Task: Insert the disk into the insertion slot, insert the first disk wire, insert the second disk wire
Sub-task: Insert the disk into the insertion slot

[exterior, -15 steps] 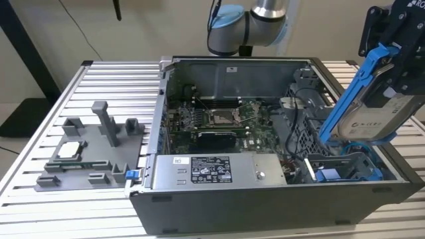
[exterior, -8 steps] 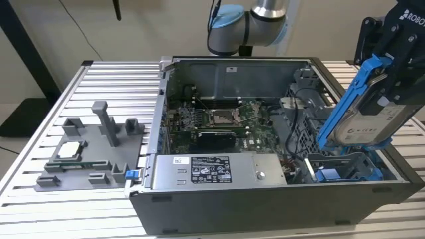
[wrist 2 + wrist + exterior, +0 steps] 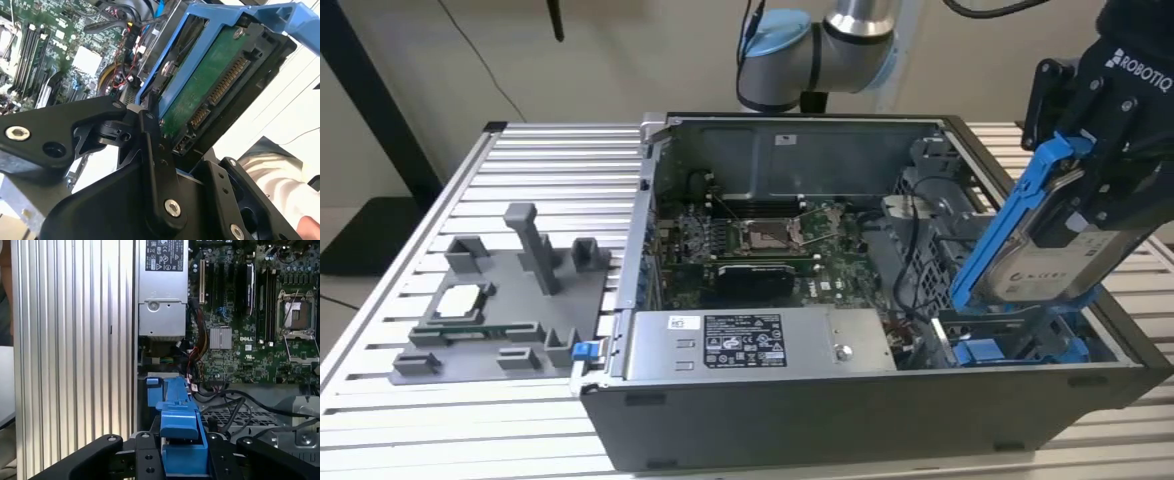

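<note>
Here, the disk [image 3: 1047,262] hangs in the air, tilted with one end low. It is right above the insertion slot [image 3: 1003,350], at the exterior view's right end of the computer case [image 3: 854,430]. Its low end is near the slot's blue bits, but I cannot tell if they touch. The end effector [image 3: 1098,185] is clamped on the disk and squeezes its blue frame from both sides. In the second wrist view the disk's plug end is bare, with no wire in it. Black wires [image 3: 917,262] lie just beside the slot. The grey power box [image 3: 747,345] sits further along the case. The case stands on the bench [image 3: 480,430].

To do this step well, I think the grip must stay tight. The blue frame should line up with the slot's sides, and the disk should go slowly and stay off the wires.
</note>
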You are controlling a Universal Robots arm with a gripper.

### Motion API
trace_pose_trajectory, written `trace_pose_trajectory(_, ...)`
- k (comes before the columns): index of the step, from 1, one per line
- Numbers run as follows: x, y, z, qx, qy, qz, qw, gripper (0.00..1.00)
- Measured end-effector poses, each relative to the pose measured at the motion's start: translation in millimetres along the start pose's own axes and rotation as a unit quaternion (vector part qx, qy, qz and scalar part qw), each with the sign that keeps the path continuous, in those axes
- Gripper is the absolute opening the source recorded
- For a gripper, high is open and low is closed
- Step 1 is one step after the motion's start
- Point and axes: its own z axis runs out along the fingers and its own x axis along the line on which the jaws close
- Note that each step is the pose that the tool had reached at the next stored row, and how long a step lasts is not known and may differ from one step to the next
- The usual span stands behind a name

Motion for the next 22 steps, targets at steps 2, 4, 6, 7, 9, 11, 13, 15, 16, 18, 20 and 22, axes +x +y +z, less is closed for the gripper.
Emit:
trace_pose_trajectory(2,0.0,-0.1,2.7,0.0001,0.0000,0.000,1.0000,0.00)
trace_pose_trajectory(4,0.0,-0.3,5.3,0.0002,0.0000,0.000,1.0000,0.00)
trace_pose_trajectory(6,-0.1,-0.7,8.2,0.0004,-0.0001,0.000,1.0000,0.00)
trace_pose_trajectory(7,-0.1,-1.3,9.9,0.0004,-0.0001,0.000,1.0000,0.00)
trace_pose_trajectory(9,-0.1,-2.2,13.1,0.0004,0.0000,0.000,1.0000,0.00)
trace_pose_trajectory(11,-0.2,-3.2,16.7,0.0004,0.0000,0.000,1.0000,0.00)
trace_pose_trajectory(13,-0.2,-3.9,20.2,0.0004,0.0000,0.000,1.0000,0.00)
trace_pose_trajectory(15,-0.3,-4.6,23.2,0.0004,0.0000,0.000,1.0000,0.00)
trace_pose_trajectory(16,-0.3,-5.1,24.5,0.0004,0.0000,0.000,1.0000,0.00)
trace_pose_trajectory(18,-0.3,-5.8,26.1,0.0005,0.0001,0.000,1.0000,0.00)
trace_pose_trajectory(20,-0.3,-6.4,28.0,0.0005,0.0000,0.000,1.0000,0.00)
trace_pose_trajectory(22,-0.4,-6.7,29.7,0.0005,0.0000,0.000,1.0000,0.00)
